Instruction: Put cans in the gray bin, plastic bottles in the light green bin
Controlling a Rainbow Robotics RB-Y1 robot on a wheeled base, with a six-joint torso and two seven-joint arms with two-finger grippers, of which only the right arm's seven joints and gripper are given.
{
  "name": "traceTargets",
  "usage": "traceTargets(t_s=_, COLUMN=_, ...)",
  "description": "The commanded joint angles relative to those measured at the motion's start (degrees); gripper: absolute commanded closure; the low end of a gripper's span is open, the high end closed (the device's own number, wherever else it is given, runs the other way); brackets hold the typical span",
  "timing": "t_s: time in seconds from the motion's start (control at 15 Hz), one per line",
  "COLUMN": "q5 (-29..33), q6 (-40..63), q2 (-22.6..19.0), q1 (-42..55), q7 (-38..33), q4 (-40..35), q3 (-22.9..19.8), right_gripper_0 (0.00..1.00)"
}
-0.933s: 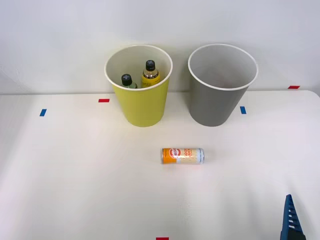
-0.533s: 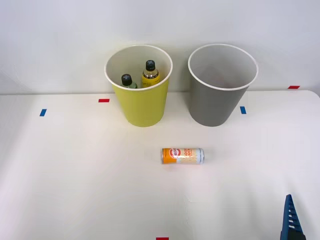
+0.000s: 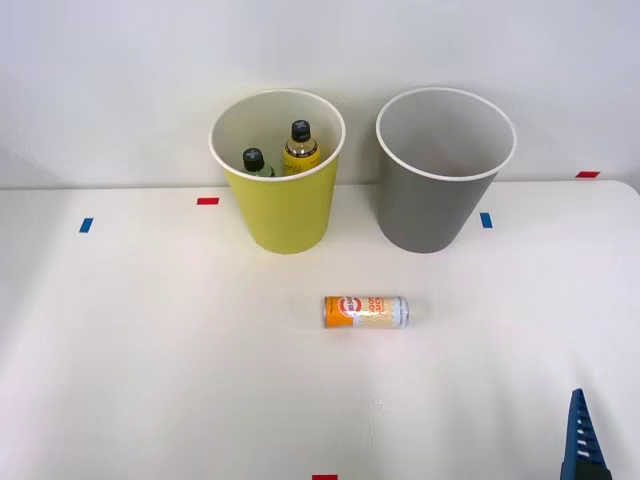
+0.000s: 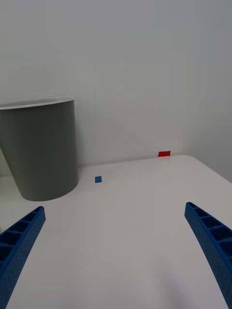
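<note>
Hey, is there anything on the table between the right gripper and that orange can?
No. In the front view, only bare white table lies between the right gripper and the can.

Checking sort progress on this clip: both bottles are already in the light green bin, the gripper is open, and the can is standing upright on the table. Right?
Not quite. The can lies on its side on the table, as the front view shows. The rest holds: both bottles stand in the light green bin, and the right gripper is open.
</note>
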Motion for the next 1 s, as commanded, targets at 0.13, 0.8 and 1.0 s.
traceTargets(t_s=0.13, q5=0.00, q6=0.00, q2=0.00, q1=0.00, q7=0.00, q4=0.00, q3=0.00, right_gripper_0=0.00)
traceTargets(t_s=0.8, q5=0.00, q6=0.00, q2=0.00, q1=0.00, q7=0.00, q4=0.00, q3=0.00, right_gripper_0=0.00)
traceTargets(t_s=1.0, q5=0.00, q6=0.00, q2=0.00, q1=0.00, q7=0.00, q4=0.00, q3=0.00, right_gripper_0=0.00)
